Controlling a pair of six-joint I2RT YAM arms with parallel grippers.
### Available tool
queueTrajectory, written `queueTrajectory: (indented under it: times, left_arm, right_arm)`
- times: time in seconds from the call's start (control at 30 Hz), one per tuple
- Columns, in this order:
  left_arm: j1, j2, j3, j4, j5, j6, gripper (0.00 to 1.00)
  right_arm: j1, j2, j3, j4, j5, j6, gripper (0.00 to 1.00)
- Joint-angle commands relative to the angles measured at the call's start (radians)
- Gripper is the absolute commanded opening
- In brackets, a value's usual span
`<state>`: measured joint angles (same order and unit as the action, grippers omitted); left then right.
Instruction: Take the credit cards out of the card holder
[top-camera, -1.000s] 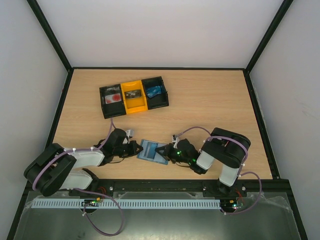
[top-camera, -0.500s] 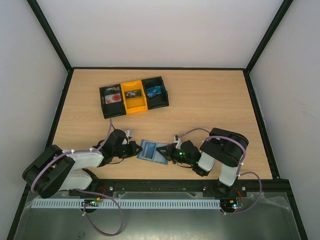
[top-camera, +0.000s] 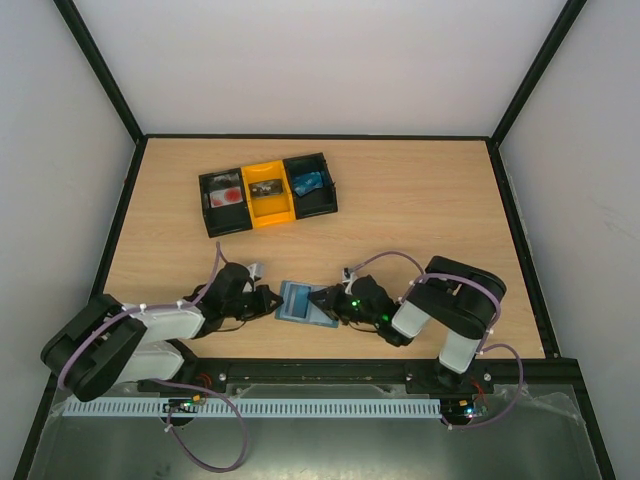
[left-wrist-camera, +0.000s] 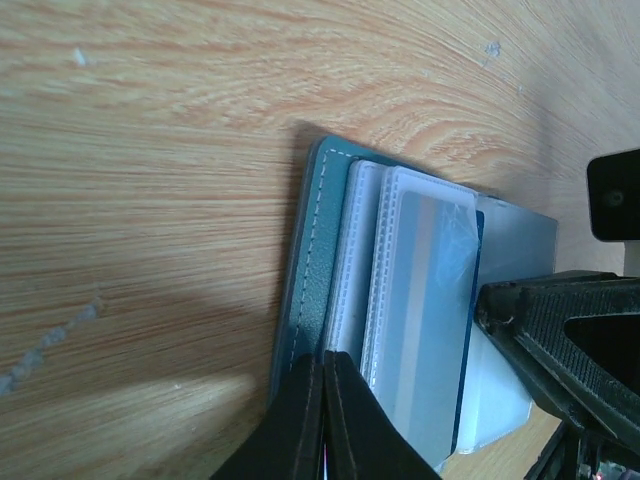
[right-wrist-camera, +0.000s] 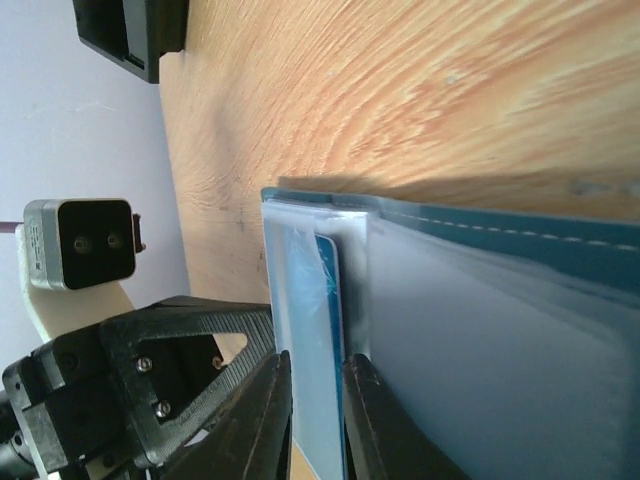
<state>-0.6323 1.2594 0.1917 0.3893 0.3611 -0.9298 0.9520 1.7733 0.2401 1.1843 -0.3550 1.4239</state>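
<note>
Slate-blue stitched card holder; left tool shut at its edge; right tool narrow over glossy credit card

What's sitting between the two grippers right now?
The slate grey-blue bifold card holder, lying open, fills the gap between the left gripper and the right gripper; the top view shows it.
</note>
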Motion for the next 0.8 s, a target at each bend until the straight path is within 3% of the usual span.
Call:
queueTrajectory:
  times: [0.0,0.77]
  left_arm:
    - [-0.024,0.004,-0.041,-0.082,-0.008,-0.024,0.03]
    - [-0.05,-0.017,-0.051,-0.091,-0.034,-0.035,0.03]
  right_arm:
    - [0.022,-0.043,0.05,-0.181,0.051,-0.061,0.16]
    - [0.042,0.043,0.044,-0.027,0.026,-0.009,0.17]
